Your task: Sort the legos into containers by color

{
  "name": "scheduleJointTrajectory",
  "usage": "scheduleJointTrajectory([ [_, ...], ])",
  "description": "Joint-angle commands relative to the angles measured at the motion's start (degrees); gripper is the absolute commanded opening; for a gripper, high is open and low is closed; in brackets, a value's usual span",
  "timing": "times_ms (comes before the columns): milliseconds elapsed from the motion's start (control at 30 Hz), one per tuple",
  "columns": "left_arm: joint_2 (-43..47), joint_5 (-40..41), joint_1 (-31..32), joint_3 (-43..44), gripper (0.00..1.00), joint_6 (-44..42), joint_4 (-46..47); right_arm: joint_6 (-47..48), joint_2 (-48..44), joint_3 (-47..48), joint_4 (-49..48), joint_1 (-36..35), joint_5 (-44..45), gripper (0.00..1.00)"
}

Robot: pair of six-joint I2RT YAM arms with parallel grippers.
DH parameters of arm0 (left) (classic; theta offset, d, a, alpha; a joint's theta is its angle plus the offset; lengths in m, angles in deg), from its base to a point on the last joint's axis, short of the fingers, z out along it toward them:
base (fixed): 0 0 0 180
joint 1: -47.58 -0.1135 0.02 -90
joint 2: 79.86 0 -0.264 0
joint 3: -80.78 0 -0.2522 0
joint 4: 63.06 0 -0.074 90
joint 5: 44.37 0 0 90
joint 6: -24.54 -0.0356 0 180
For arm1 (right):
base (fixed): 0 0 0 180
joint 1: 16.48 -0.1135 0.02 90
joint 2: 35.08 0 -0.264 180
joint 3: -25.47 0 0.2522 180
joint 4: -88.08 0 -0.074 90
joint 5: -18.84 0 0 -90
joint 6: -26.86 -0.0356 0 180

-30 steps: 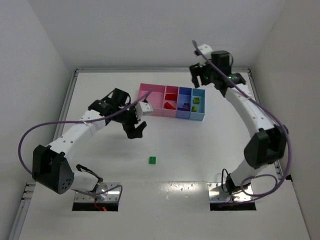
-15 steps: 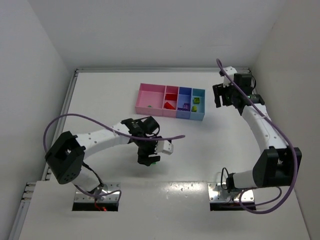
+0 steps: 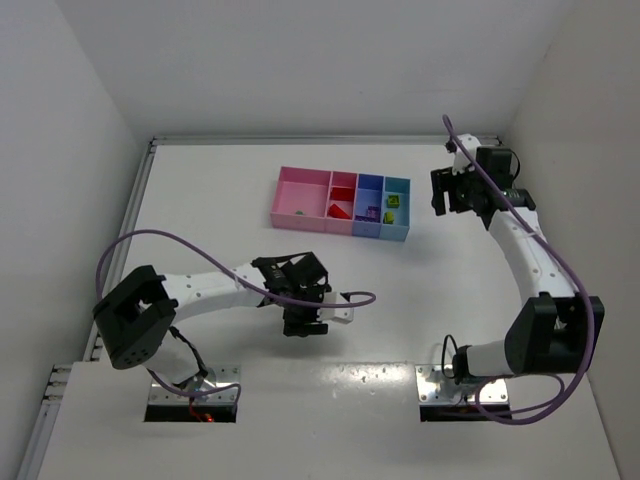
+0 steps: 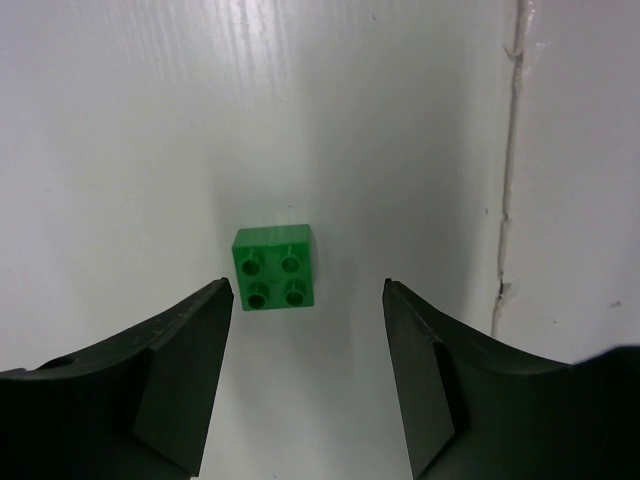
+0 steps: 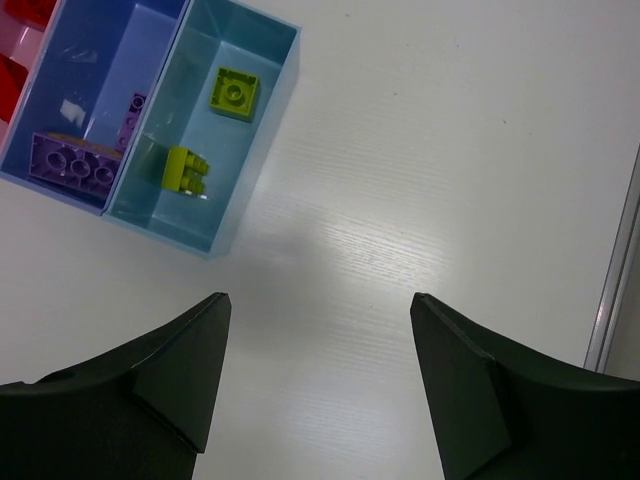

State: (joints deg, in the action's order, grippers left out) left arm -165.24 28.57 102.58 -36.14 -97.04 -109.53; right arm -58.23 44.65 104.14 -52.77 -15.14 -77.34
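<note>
A green lego [image 4: 275,267] lies studs-up on the white table. My left gripper [image 4: 308,285] hangs low over it, open, the brick just ahead of the fingertips and nearer the left finger, touching neither. From the top view that gripper [image 3: 305,322] hides the brick. The containers [image 3: 277,200] stand at the back centre. My right gripper [image 3: 450,192] is open and empty to their right. In the right wrist view the gripper [image 5: 320,300] is over bare table beside the light blue bin [image 5: 262,120], which holds two yellow-green legos [image 5: 234,94]. A purple lego [image 5: 70,162] lies in the blue-violet bin.
Red bricks [image 3: 341,208] lie in the narrower pink bin. A seam in the table surface [image 4: 508,200] runs to the right of the green brick. A purple cable [image 3: 350,298] loops off the left wrist. White walls close the table in at the back and sides.
The left arm swung from beside the containers down toward the near side, over the green brick, and its jaws narrowed. The right arm moved right, away from the bins.
</note>
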Motion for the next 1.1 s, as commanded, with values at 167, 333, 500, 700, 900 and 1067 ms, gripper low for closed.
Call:
scheduleJointTrajectory([
  [167, -1.01, 2.29, 0.63, 0.51, 0.68, 0.46, 4.14, -0.78, -0.45, 0.13, -0.69, 1.47, -2.78, 0.74],
  [333, -1.63, 1.77, 0.63, 0.51, 0.68, -0.07, 4.14, -0.78, 0.08, 0.13, -0.69, 2.52, -2.79, 0.74],
  [500, -3.47, 1.77, 0.63, 0.51, 0.68, -0.6, 4.14, -0.78, 1.14, 0.66, -0.69, 3.05, -3.84, 0.74],
  [700, -4.62, 1.24, 0.1, 0.51, 0.66, -0.6, 4.67, -1.3, 1.14, 0.05, -0.69, 3.58, -4.37, 0.74],
  [900, -6.46, 1.24, -1.04, 1.57, 0.58, -1.12, 4.67, -1.3, 2.19, 0.05, -1.22, 3.58, -5.42, 0.74],
  [1067, -7.6, 1.24, -1.57, 2.09, 0.4, -1.12, 4.67, -1.83, 2.19, 0.05, -1.22, 3.58, -5.43, 0.74],
])
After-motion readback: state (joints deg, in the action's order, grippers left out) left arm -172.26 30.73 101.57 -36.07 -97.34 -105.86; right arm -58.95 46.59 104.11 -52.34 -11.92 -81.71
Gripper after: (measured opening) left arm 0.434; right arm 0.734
